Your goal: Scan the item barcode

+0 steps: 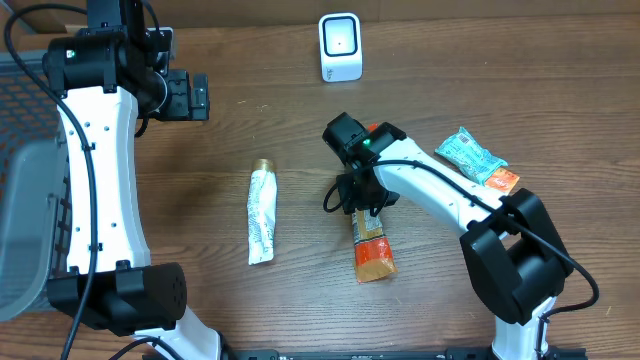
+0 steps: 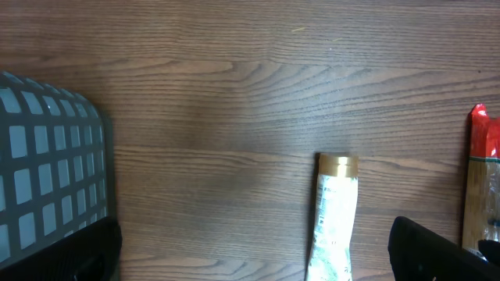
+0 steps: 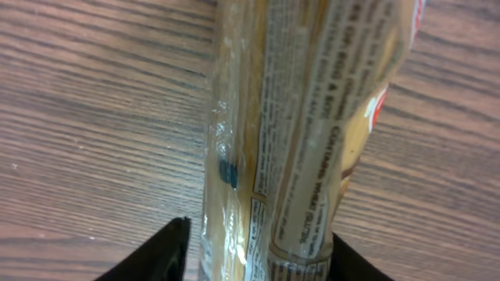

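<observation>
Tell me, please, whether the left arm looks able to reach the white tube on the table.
Probably yes. The white tube lies alone on the table, nothing over it, and the left end effector hangs open and empty; the right arm is off at the snack packet.

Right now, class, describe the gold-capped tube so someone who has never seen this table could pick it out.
Find the white scanner at the far edge, then come nearer and slightly left. The tube lies on bare wood. Unlike the orange-brown packet to its right, it is slim and white with a gold cap.
</observation>
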Robot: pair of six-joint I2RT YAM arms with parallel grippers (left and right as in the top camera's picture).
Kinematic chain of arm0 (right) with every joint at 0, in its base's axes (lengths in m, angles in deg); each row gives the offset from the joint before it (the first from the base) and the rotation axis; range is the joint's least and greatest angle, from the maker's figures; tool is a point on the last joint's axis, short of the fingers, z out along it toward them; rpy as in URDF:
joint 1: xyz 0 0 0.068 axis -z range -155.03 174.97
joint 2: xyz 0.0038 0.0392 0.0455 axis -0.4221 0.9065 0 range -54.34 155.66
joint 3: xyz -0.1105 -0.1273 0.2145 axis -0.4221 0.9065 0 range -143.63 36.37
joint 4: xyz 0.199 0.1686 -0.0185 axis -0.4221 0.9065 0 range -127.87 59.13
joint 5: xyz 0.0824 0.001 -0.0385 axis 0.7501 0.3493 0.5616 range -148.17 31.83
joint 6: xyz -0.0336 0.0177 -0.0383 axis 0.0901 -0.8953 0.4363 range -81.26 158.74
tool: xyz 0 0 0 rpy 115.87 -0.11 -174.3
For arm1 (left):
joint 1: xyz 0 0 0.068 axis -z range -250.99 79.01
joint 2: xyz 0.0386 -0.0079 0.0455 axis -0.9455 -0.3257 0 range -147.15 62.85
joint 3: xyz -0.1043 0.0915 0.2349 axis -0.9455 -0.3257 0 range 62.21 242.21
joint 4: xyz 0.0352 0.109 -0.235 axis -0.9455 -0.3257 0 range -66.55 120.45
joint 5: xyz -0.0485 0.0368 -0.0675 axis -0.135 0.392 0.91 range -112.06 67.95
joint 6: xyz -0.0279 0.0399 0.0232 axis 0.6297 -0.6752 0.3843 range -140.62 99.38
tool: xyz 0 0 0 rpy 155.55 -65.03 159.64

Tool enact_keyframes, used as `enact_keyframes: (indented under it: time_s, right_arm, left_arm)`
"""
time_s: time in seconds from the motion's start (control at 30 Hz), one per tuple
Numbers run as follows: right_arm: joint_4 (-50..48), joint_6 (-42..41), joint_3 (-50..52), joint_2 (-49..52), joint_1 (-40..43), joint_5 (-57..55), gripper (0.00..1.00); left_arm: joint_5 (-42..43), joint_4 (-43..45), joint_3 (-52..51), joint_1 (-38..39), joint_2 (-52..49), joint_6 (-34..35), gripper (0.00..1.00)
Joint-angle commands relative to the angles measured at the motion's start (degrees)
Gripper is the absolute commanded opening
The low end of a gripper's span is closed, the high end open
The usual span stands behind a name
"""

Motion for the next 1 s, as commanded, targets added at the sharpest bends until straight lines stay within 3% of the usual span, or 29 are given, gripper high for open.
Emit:
enact_keyframes:
  time_s: [0.0,0.13,0.53,0.67,0.8,0.97]
  right_arm:
    - [-0.28,3.26,-1.88,0.42,2.49,5.31,0.54]
    - [-0.33,5.75,-1.33,0.42,6.19,12.68,0.55]
    - [-4.98,10.58,7.06,0.42,17.40,18.91,0.63]
    - [-5.64,16.00,8.46,0.42,21.24,24.76,0.64]
    - [-7.06,18.84,9.77,0.70,23.23,31.32,0.68]
    - [-11.96,16.52,12.59,2.84,22.03,35.58,0.68]
  left_arm:
    - [-0.33,0.00,0.11,0.37,-0.68,-1.05,1.00]
    - [-0.33,0.00,0.11,0.37,-0.68,-1.05,1.00]
    - [-0.33,0.00,0.11,0.37,-0.68,-1.05,0.99]
    - [-0.33,0.00,0.11,0.37,-0.68,-1.05,1.00]
    - [-0.33,0.00,0.11,0.37,-0.68,-1.05,1.00]
    - [-0.33,0.00,0.11,0.37,-0.68,-1.05,1.00]
